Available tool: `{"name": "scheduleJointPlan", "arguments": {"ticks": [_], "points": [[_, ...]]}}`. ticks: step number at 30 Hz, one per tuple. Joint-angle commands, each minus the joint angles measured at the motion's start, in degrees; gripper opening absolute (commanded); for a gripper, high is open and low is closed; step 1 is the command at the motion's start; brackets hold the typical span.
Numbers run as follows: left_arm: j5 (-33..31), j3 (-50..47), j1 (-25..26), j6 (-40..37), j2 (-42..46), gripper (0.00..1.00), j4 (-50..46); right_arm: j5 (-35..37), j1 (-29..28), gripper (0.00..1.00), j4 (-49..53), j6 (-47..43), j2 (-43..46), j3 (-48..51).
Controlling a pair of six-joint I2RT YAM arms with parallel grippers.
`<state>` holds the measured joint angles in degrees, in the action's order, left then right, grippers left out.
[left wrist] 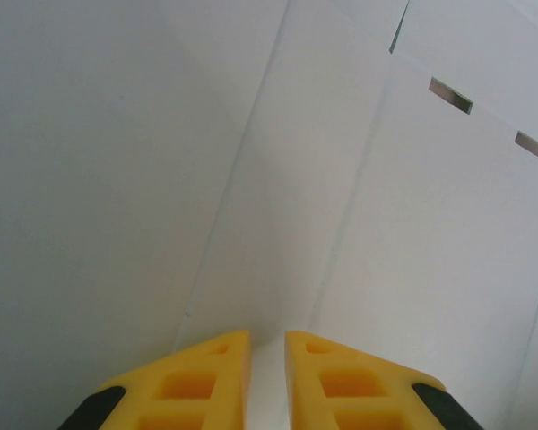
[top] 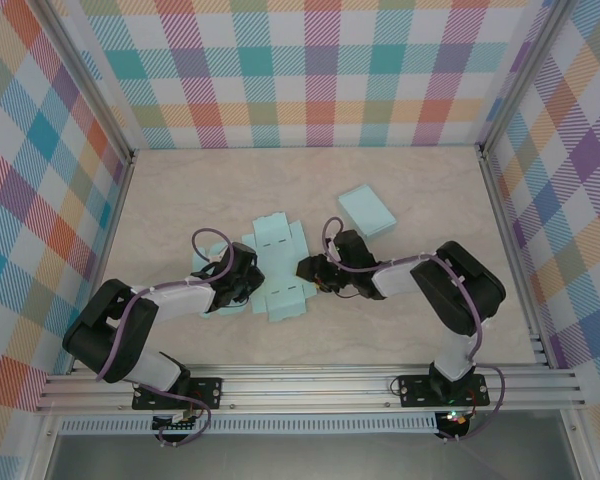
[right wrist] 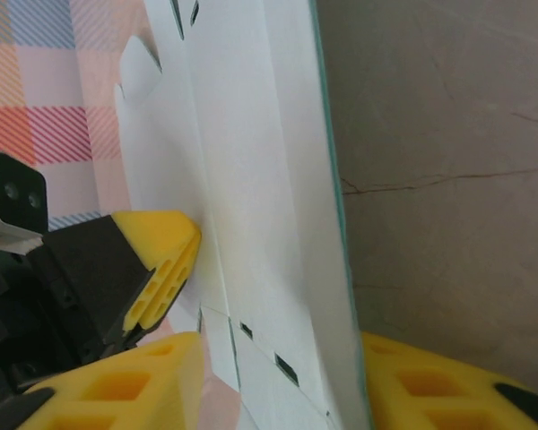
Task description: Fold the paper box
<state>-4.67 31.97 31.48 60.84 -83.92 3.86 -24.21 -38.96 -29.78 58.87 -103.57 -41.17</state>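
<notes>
Die-cut box (top: 280, 262): thin, matte, pale-teal card with slots and creases, lying part-folded mid-bench (top: 400, 330) on marbled beige. My left claw (left wrist: 267, 337), its ribbed yellow pads (left wrist: 206, 376) nearly together, pinches one panel. My right claw (right wrist: 281, 340) stands apart, astride a raised panel.

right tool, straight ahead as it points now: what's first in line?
A panel of the paper box, already between the right tool's fingers. Beyond it, probably the left tool's yellow finger; depth unclear.
</notes>
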Motion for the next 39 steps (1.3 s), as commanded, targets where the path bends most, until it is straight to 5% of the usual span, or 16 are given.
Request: {"name": "scheduleJointPlan", "arguments": {"ticks": [1, 7, 16, 23, 30, 35, 39], "points": [[1.8, -0.4, 0.7, -0.1, 0.6, 0.20, -0.2, -1.7, -0.5, 0.33, -1.5, -2.0, -1.5, -2.1], [-2.7, 1.3, 0.6, -5.4, 7.4, 0.33, -5.4, 1.9, -0.5, 0.14, 12.8, -12.2, 2.9, -6.0], [-13.7, 5.2, -0.5, -24.4, 25.1, 1.00, -12.6, 8.8, -0.5, 0.01, 41.6, -36.5, 11.7, -16.0], [-0.3, 11.2, -8.6, -46.9, 26.5, 1.00, -8.7, 11.5, -0.4, 0.00, 56.6, -49.9, 15.4, -23.2], [14.6, 18.2, -16.8, -56.4, 20.8, 1.00, -2.4, 12.2, -0.3, 0.00, 64.7, -58.4, 19.1, -28.0], [34.9, 26.6, -16.9, -73.7, 16.8, 0.90, -6.8, 11.4, -0.3, 0.00, 68.6, -65.3, 20.5, -30.6], [43.8, 34.2, -16.9, -86.2, 11.7, 0.91, -14.2, 10.6, -0.3, 0.00, 70.7, -69.9, 20.7, -32.6]]}}
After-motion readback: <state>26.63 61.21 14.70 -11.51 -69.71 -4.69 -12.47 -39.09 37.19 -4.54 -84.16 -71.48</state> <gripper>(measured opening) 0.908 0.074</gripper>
